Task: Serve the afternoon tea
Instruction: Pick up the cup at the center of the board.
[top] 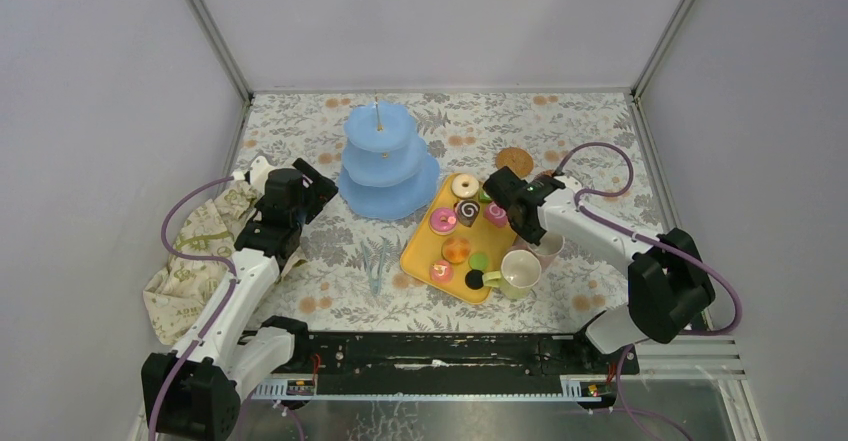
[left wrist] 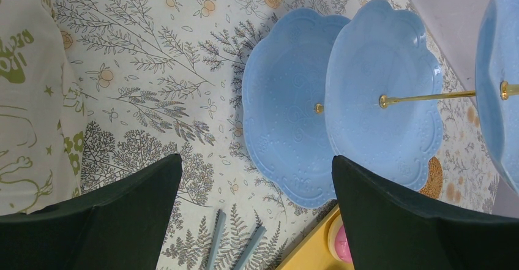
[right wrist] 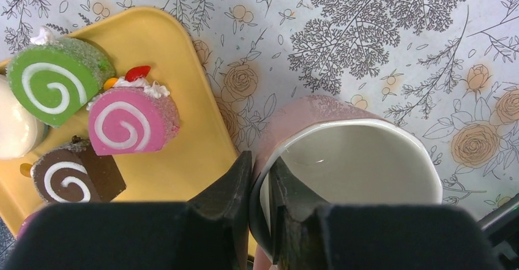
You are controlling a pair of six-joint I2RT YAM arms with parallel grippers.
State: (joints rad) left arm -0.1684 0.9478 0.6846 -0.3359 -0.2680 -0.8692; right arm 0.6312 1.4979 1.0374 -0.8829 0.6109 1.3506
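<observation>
My right gripper point(right wrist: 262, 173) point(top: 527, 223) is shut on the rim of the pink mug point(right wrist: 361, 163) point(top: 550, 248), one finger inside and one outside. The mug stands on the tablecloth just right of the yellow tray point(top: 420, 253) point(right wrist: 183, 141). The tray carries several toy pastries, among them a pink roll point(right wrist: 131, 122), a green roll point(right wrist: 55, 80) and a brown roll point(right wrist: 73, 178). At its near corner is the pale green mug point(top: 520, 273). The light-blue three-tier stand point(top: 388, 161) point(left wrist: 294, 123) is left of the tray. My left gripper point(top: 312, 183) point(left wrist: 257, 166) hangs open beside the stand, holding nothing.
A beige cloth with green print point(top: 195, 256) point(left wrist: 27, 98) lies at the left edge under my left arm. A round brown disc point(top: 513, 160) lies behind the tray. A pair of grey-blue tongs lies on the flowered tablecloth. Walls close in the back and both sides.
</observation>
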